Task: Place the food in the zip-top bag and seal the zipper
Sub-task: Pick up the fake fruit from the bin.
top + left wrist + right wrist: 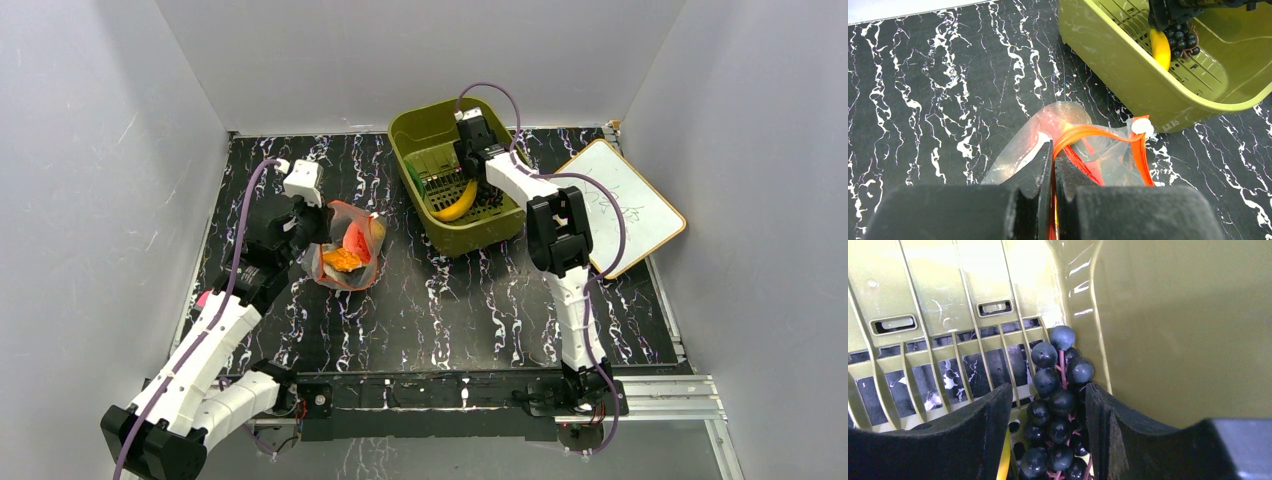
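- Black, white-veined desk [450, 300] carries the bag [345, 250] left of centre, an olive slotted basket [470, 240] at the back and a whiteboard [625, 205] at the right edge.
- Bag: clear and crinkled, lying on the desk apart from the basket, its mouth at the left hand [1053, 150].
- Inside the bag, seen from overhead: a red piece [356, 240] and an orange piece [342, 260], touching. Cannot tell which foods they are.
- Zipper [1088, 131]: the red-orange strip arcs out from the left hand to a white slider [1142, 126], which sits near the basket's outer wall. Past the fingers the strip bows instead of lying flat. Cannot tell whether any part is sealed.
- Left hand: fingers pressed together and clamped on the zipper, with only the strip between them.
- Right hand [1048, 390]: down inside the basket, fingers apart, straddling the grapes [1060, 400]. One finger is against the berries. The other is just beside them, with a strip of basket floor showing between.
- Grapes: a dark bunch on pink stems, lying on the slotted floor against the basket's side wall.
- Banana [457, 205]: yellow, in the basket, just beside the grapes. The right wrist view shows only a yellow sliver of it, low by one finger.
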`<move>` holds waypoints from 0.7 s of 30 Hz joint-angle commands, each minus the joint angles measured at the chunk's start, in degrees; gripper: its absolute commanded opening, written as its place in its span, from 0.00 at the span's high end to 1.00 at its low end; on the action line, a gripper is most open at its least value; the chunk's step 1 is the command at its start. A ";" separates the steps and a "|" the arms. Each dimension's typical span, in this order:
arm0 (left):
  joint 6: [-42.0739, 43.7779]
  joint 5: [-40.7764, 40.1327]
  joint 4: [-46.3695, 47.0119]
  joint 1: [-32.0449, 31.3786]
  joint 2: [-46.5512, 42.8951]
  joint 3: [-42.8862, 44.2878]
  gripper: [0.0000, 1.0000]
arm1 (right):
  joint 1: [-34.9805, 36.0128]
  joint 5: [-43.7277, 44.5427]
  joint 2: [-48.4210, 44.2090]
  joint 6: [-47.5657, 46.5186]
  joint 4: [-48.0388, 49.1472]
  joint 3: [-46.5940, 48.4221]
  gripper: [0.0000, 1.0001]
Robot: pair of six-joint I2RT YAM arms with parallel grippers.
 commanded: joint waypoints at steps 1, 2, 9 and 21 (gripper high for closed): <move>0.04 0.33 1.33 -0.11 -1.65 -0.11 1.00 | -0.28 0.33 2.57 -0.86 -2.01 4.92 0.46; 0.01 0.42 1.39 -0.11 -1.67 0.01 1.00 | -0.30 -0.06 3.10 -0.85 -2.41 5.34 0.46; -0.30 0.57 0.52 -0.11 -1.67 0.83 1.00 | -0.60 -1.61 5.55 -1.98 -5.07 7.78 0.53; -1.49 1.13 0.89 -0.11 -2.42 0.90 1.00 | -0.52 -6.67 4.04 -3.84 -8.45 12.77 0.91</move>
